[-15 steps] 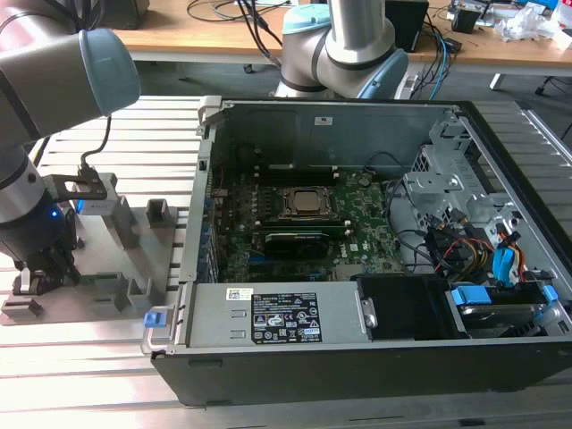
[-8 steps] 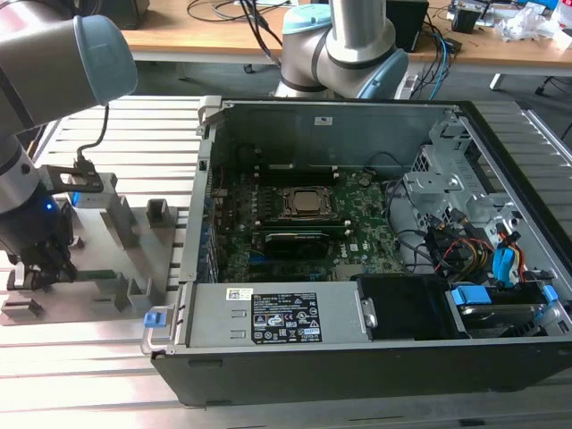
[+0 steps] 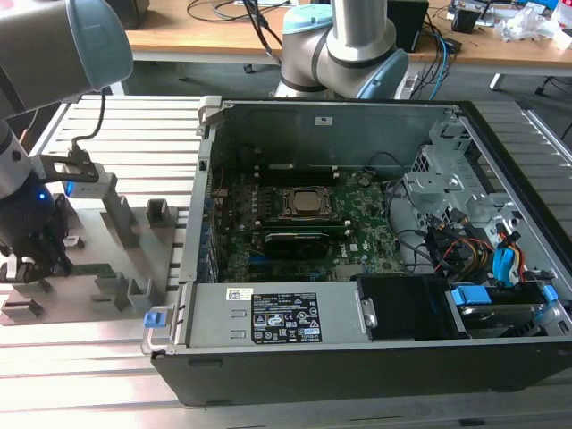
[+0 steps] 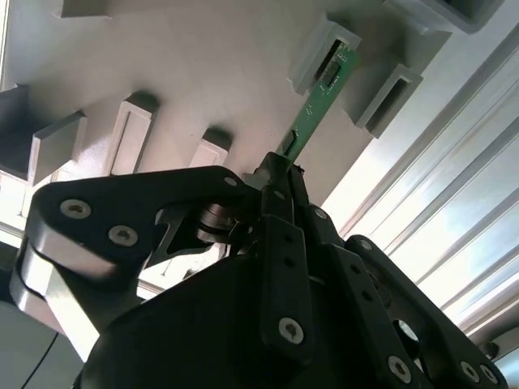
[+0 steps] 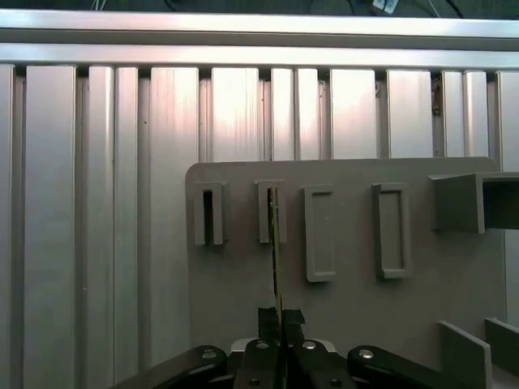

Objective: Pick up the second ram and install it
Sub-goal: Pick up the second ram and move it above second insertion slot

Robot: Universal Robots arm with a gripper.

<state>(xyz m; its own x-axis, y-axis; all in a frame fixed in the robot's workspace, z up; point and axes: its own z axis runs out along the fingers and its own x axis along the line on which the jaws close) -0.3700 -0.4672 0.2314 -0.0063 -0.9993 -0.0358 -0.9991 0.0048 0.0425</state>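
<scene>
Since the stick stands on its long edge, the gripper (image 4: 282,174) meets it from above with both fingers clamped flat on its two broad faces. No gap is left between pad and board in either wrist view. The second ram (image 4: 313,109) is held near the middle. From there its green length runs out to a grey fixture block (image 4: 323,50), whose slot takes one end, and I cannot tell whether that end has lifted clear. That block and its neighbours rise from a grey fixture plate (image 5: 231,284); their narrow slots seem made to keep thin parts upright so that fingers can close on them. The plate rests on a ribbed aluminium table (image 5: 81,203). In the exterior view the gripper (image 3: 34,255) works at the exterior view's left, well apart from the open computer case (image 3: 295,322) and its motherboard (image 3: 357,237) at the exterior view's right.
</scene>
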